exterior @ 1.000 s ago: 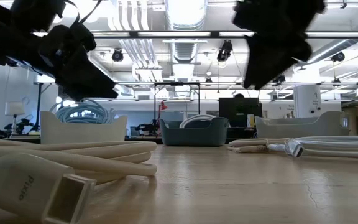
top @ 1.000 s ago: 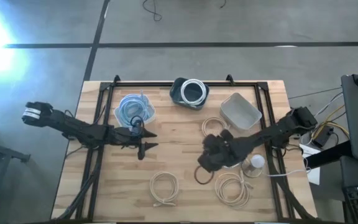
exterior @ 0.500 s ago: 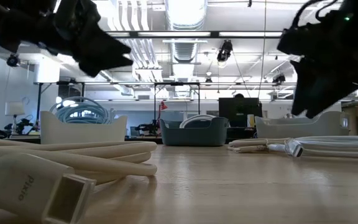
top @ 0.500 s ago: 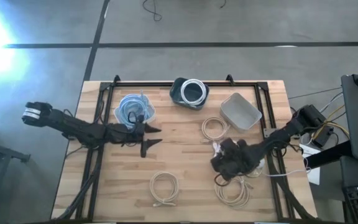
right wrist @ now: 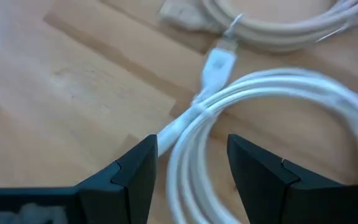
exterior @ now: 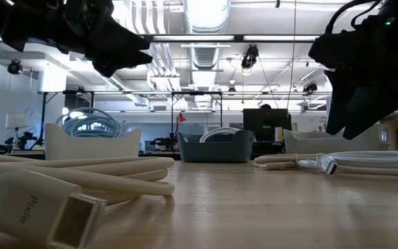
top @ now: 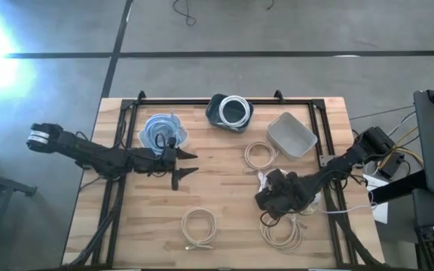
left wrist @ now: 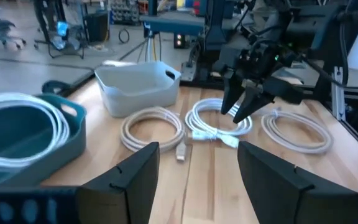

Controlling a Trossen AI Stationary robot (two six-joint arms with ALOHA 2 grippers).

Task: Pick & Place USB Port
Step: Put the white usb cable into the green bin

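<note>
Under my right gripper (top: 266,200) lies the white USB cable (right wrist: 229,112), a smooth round cord wound into a bundle, its flat plug end (right wrist: 219,59) sticking out over the bare wood; it sits on the table (top: 217,203) toward the right edge, about midway between front and back. In the right wrist view the two dark fingers (right wrist: 132,168) stand spread on either side of the coil, not touching it as far as I can see. From above, the gripper body hides most of this bundle, so I can't make out its whole outline there. A second cream coil (top: 282,229) lies just beside it nearer the front right corner, a third (top: 261,154) toward the back next to the empty pale grey bin (top: 291,135), and a fourth (top: 199,227) near the front edge at the middle. My left gripper (top: 181,165) hangs above the table's left-centre, fingers parted, close to the white bin of bluish cable (top: 162,132). A dark teal bin (top: 230,112) holding white cable sits at the back edge. The low view shows a cream plug (exterior: 43,207) close up.
</note>
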